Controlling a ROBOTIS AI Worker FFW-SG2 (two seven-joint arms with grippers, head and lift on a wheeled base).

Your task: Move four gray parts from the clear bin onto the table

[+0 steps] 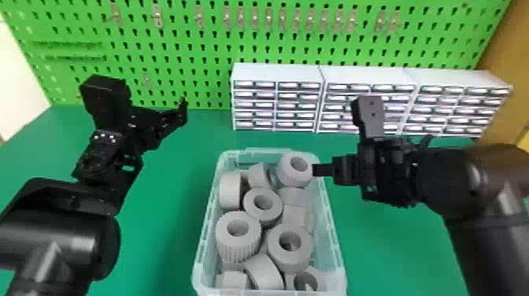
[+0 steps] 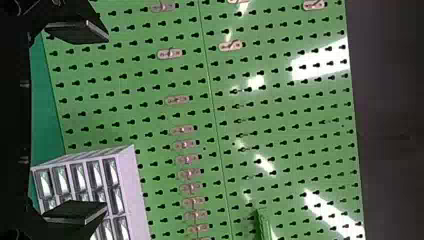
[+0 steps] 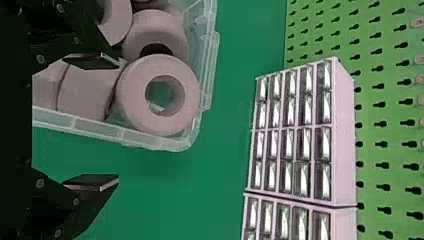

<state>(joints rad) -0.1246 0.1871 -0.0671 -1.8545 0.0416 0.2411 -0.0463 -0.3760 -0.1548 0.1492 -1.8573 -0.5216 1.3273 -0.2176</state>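
Taking twelve o'clock as straight away from us, we see the gray parts (image 1: 289, 177) heaped in the clear bin (image 1: 334, 244), one of them tipped in its corner at one o'clock, its hole facing up. They look like stiff, fairly light plastic rings, smooth enough to slide or roll on their curved sides but hardly fragile. We'd grip that corner ring across its outer wall, or pinch the wall with one pad in the hole. Our right gripper (image 3: 117, 121), at about two o'clock from the bin's middle, is spread wide with nothing between its fingers; one finger is close by that ring, and we cannot tell whether they touch. Our left gripper (image 2: 106, 121), between ten and eleven o'clock above the green table (image 1: 181, 157), is also spread wide and holds nothing.
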